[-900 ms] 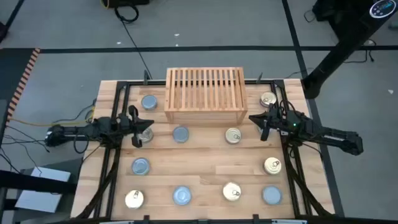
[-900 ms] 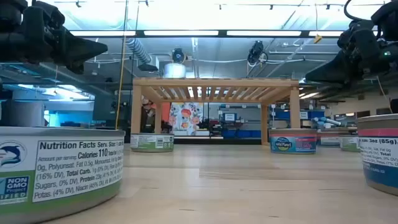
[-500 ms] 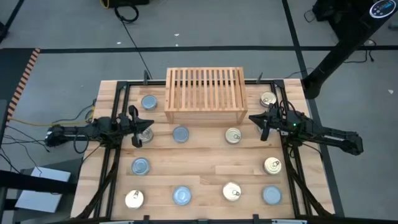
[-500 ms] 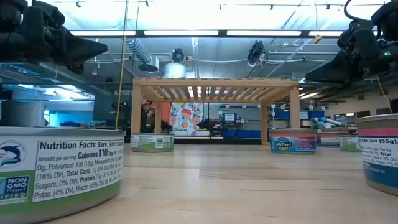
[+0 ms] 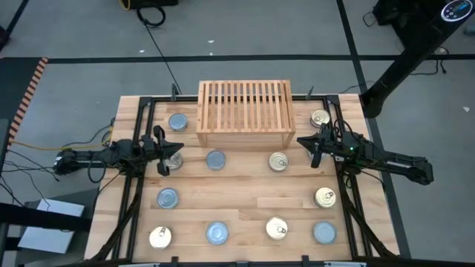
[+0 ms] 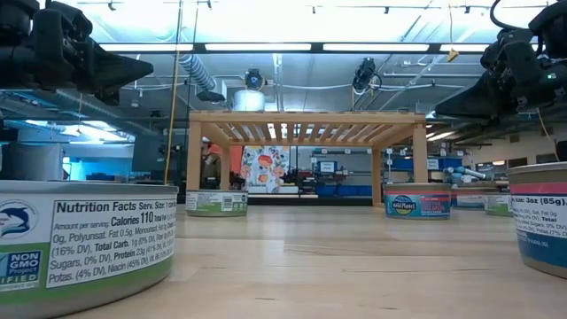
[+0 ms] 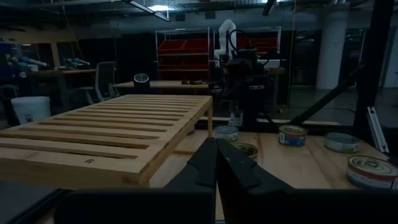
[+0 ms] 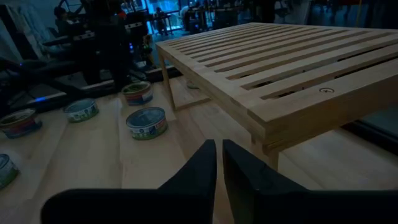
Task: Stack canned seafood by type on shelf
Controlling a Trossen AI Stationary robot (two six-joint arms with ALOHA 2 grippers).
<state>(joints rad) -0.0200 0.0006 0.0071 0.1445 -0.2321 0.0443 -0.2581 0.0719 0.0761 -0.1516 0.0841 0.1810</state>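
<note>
Seen from overhead, the left gripper (image 5: pixel 165 150) hangs at the table's left edge with its fingers pressed together and nothing between them, directly above or just beside a silver-topped tin (image 5: pixel 174 159), with another silver tin (image 5: pixel 178 122) farther back by the shelf's left end. The shelf (image 5: pixel 244 113), a slatted wooden rack at the far centre, carries no tins yet. Between the arms sit a silver tin (image 5: pixel 215 159) and a gold-topped tin (image 5: pixel 278 162), the first nearer the left arm, the second nearer the right. The right gripper (image 5: pixel 313 147) hovers opposite, fingers likewise closed and holding nothing, a gold tin (image 5: pixel 320 118) just behind it. Round tins give no long axis to favour; each arm's own side looks the natural pick.
</note>
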